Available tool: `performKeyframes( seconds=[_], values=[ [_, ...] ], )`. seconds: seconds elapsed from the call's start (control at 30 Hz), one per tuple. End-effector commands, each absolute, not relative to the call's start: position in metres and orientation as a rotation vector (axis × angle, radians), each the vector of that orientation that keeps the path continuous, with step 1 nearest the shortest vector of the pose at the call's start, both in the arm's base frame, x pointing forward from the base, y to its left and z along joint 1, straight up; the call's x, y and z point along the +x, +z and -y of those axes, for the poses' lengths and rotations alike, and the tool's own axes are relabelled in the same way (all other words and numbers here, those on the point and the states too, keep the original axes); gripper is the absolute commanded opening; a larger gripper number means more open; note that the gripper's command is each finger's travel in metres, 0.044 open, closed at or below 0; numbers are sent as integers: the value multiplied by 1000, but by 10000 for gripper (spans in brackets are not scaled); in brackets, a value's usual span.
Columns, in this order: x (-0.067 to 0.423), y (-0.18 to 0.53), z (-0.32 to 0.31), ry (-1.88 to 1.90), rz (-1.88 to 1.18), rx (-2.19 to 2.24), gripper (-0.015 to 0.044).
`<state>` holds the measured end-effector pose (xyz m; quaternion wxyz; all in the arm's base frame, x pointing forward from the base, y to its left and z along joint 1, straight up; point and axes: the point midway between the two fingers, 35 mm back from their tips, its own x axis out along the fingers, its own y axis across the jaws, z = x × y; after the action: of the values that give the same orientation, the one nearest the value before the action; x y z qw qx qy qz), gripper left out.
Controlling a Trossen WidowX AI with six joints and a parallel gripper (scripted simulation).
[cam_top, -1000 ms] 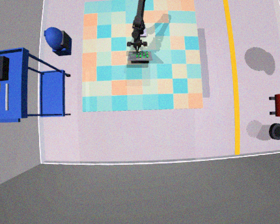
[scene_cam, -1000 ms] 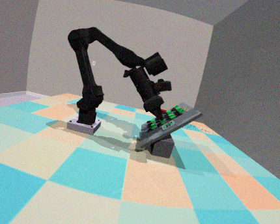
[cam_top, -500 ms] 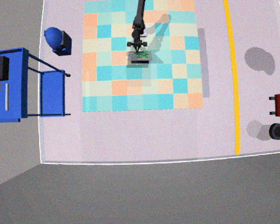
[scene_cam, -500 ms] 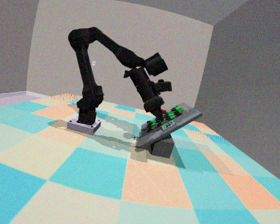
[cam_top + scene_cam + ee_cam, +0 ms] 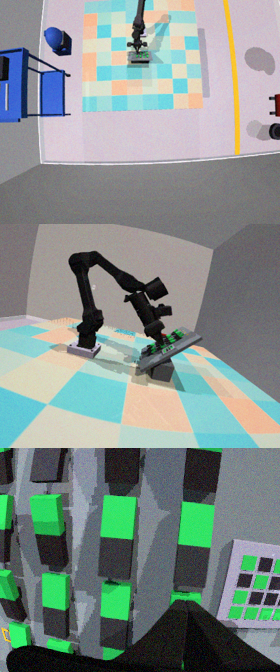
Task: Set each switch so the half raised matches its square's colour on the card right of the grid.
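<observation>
The grey switch panel point(image 5: 130, 59) point(image 5: 153, 362) point(image 5: 250, 483) sits tilted on a dark block, with rows of rocker switches point(image 5: 119, 535), each half green and half dark grey. The small card point(image 5: 253, 585) point(image 5: 168, 348) lies at the panel's right side and shows green and dark squares. My gripper point(image 5: 183, 609) point(image 5: 160, 336) point(image 5: 137, 50) is shut and empty. Its tip point(image 5: 176, 599) is low over the near end of the right switch column, right by a green half. I cannot tell whether it touches. The nearest switches are partly hidden behind the fingers.
The dark block point(image 5: 161, 372) holds up the panel on the chequered mat point(image 5: 98, 91). The arm's base point(image 5: 84, 349) stands behind it. A blue cart point(image 5: 19, 84) and a blue round object point(image 5: 53, 36) stand far left. A yellow line point(image 5: 232, 81) runs along the right.
</observation>
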<state>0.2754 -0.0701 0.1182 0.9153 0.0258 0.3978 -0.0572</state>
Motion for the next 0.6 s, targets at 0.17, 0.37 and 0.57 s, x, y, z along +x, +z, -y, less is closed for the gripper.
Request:
performKeyframes(
  seconds=[0.17, 0.37, 0.57],
  values=[
    [276, 116, 71, -123, -823, 56, 0],
    [276, 115, 71, -123, -823, 56, 0],
    [242, 152, 67, -122, -805, 54, 0]
  ],
)
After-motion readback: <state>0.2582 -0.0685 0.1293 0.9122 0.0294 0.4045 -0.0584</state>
